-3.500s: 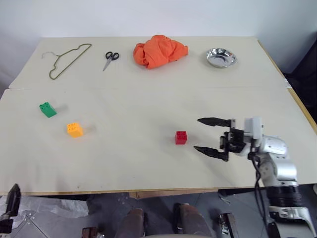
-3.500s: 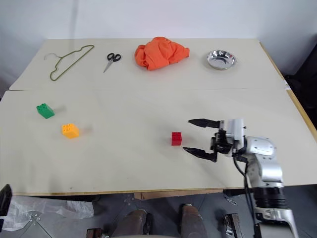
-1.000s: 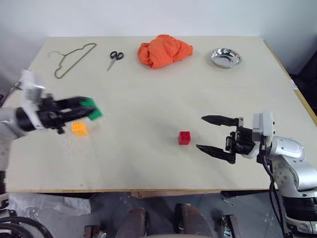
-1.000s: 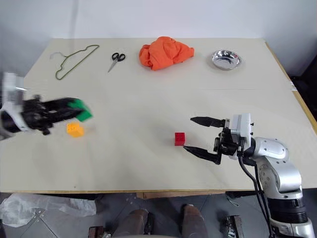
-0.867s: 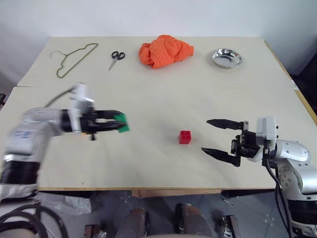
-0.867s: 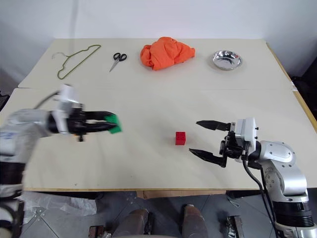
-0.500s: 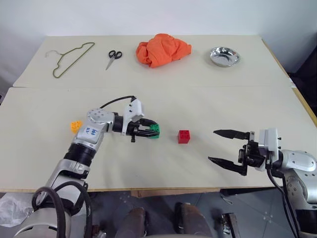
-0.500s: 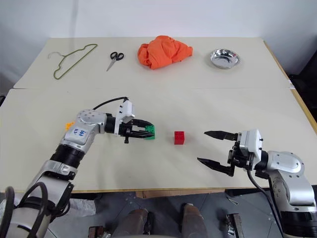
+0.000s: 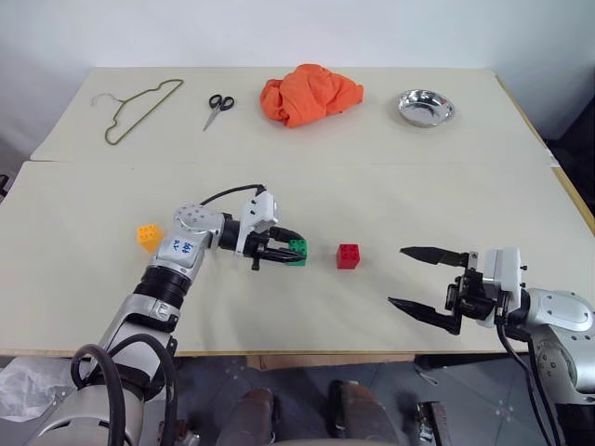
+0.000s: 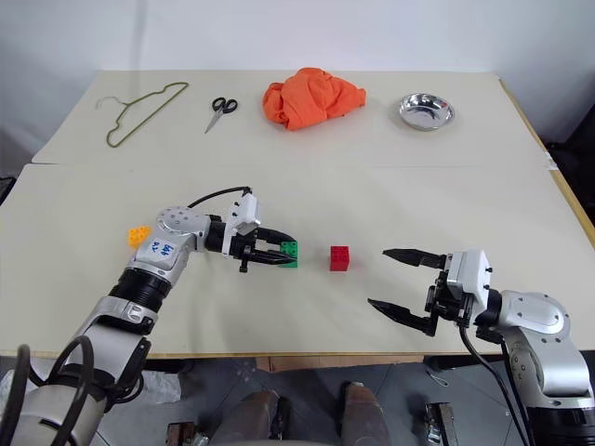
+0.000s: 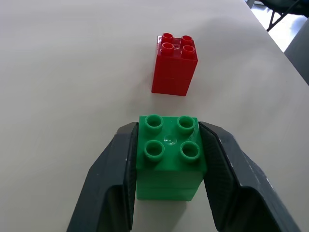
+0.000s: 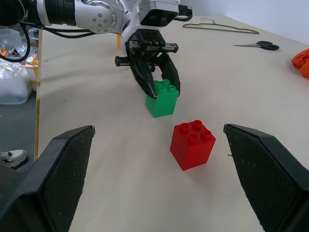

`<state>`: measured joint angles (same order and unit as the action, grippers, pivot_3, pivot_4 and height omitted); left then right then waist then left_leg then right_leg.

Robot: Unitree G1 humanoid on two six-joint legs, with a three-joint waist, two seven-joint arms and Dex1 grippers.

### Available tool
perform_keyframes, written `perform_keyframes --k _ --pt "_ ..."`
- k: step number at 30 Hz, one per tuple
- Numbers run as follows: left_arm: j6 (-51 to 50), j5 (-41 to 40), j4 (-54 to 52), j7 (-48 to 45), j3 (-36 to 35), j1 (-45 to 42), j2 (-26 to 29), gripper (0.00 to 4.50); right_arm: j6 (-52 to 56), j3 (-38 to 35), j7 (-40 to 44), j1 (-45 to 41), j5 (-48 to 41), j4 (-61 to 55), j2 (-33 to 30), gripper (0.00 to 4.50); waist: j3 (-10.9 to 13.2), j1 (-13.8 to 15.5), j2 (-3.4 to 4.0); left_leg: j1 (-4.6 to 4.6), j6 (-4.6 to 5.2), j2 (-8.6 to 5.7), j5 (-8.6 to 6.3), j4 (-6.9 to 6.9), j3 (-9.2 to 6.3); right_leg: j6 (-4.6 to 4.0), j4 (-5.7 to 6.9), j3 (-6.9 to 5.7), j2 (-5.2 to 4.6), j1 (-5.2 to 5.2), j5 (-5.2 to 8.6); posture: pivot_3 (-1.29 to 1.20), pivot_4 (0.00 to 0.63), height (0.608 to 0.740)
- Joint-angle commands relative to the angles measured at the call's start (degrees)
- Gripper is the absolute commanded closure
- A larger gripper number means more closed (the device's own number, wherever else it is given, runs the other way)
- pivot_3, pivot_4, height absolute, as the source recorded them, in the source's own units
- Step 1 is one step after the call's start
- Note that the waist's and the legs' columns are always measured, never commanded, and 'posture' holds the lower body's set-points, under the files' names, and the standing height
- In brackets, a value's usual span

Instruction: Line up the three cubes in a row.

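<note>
Green cube (image 9: 297,249) stands just beside red cube (image 9: 349,255); yellow-orange cube (image 9: 148,235) apart.

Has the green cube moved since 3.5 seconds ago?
Yes. The green cube has gone from the table's left side, beyond the yellow cube, to just left of the red cube, between the left claw's fingers.

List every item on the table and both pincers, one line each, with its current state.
Green studded plastic cube: upright on the table, between the left pincer's fingers.
Red studded plastic cube: upright, free.
Yellow-orange studded cube: apart, far left.
Black-handled scissors: closed.
Orange cloth: crumpled.
Steel bowl: upright.
Right pincer: open, holding nothing.
</note>
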<state>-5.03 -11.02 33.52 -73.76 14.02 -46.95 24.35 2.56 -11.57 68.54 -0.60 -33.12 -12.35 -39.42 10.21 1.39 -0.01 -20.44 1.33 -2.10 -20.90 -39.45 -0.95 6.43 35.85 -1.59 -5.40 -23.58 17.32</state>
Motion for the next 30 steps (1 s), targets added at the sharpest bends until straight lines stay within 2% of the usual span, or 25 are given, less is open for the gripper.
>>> perform_keyframes --k 1,5,9,12,13,15,18,23,28,30 --pt "-0.7 -1.39 -4.21 0.1 -2.62 0.36 0.72 1.49 -0.83 0.52 0.11 -0.98 -0.3 -0.85 0.74 0.0 0.0 -0.01 0.0 0.0 0.0 0.0 0.0 0.0 0.0 0.0 0.0 0.0 0.0 0.0 0.0 0.0 0.15 0.74" --pt "-4.34 -5.43 -11.38 0.58 -7.77 2.18 3.61 0.28 -0.42 1.8 0.29 -2.51 -0.56 -0.79 1.21 0.0 0.0 -0.06 0.0 -0.07 0.0 0.03 0.0 -0.09 -0.07 0.0 0.01 0.05 -0.01 -0.01 0.0 0.0 0.15 0.74" --pt "-11.06 -12.52 -24.71 0.45 -15.48 9.36 10.44 0.28 0.03 2.95 0.81 -4.06 -1.28 -0.77 1.69 0.0 0.0 -1.13 0.0 -0.08 -0.02 0.09 -0.01 -0.05 -0.1 0.0 0.0 0.35 -0.02 -0.05 0.0 0.0 0.15 0.74" --pt "-13.23 -18.31 -32.63 5.86 -27.3 17.86 13.82 0.28 2.65 4.36 0.55 -5.86 -3.06 -1.7 2.49 0.0 0.0 -1.58 0.0 -0.08 -0.04 0.14 -0.01 -0.02 -0.16 -0.02 -0.01 0.37 -0.02 -0.04 0.01 0.0 0.15 0.74" --pt "-13.32 -19.11 -33.43 8.94 -31.34 20.38 14.12 0.13 3.36 4.76 0.21 -6.54 -3.55 -2.0 2.98 0.0 0.0 -1.53 0.0 -0.08 -0.05 0.16 -0.01 -0.03 -0.16 -0.02 -0.05 0.37 -0.02 -0.03 0.01 0.0 0.15 0.74" --pt "-14.89 -21.37 -35.05 14.41 -37.66 24.1 13.75 0.13 3.86 5.4 -0.4 -7.7 -3.88 -2.25 4.0 0.0 0.0 -1.46 0.0 -0.07 -0.05 0.16 -0.01 -0.05 -0.19 -0.02 -0.08 0.36 -0.03 0.0 0.01 0.0 0.15 0.74" --pt "-15.44 -22.72 -38.22 20.94 -49.61 35.72 12.91 0.13 3.7 7.55 -0.26 -9.93 -3.39 -2.89 5.98 0.0 0.0 -1.53 0.01 -0.06 -0.05 0.16 -0.02 -0.06 -0.2 -0.02 -0.16 0.37 -0.04 0.04 0.01 0.0 0.15 0.74" --pt "-14.72 -24.87 -44.68 26.8 -61.93 53.12 8.98 0.13 2.66 10.07 2.97 -13.03 -2.94 -2.87 6.55 0.0 0.01 -1.35 -0.06 -0.03 -0.03 0.15 -0.08 0.14 -0.19 -0.04 -0.23 0.38 -0.07 0.04 0.01 0.0 0.15 0.74" --pt "-14.23 -26.47 -47.97 30.96 -65.35 61.22 5.21 0.13 2.44 10.66 4.78 -14.68 -3.35 -2.29 6.74 0.0 -0.05 -0.11 -0.16 0.04 0.02 0.11 -0.12 0.13 -0.27 -0.06 -0.52 0.34 -0.16 0.22 0.03 0.0 0.15 0.74" --pt "-8.88 -23.18 -46.02 32.57 -68.4 68.29 0.06 0.13 0.63 10.88 5.07 -15.52 -2.4 -1.32 7.68 0.0 -0.05 -0.26 -0.15 0.08 0.03 0.09 -0.13 0.14 -0.24 -0.06 -0.54 0.38 -0.17 0.24 0.03 0.0 0.15 0.74"
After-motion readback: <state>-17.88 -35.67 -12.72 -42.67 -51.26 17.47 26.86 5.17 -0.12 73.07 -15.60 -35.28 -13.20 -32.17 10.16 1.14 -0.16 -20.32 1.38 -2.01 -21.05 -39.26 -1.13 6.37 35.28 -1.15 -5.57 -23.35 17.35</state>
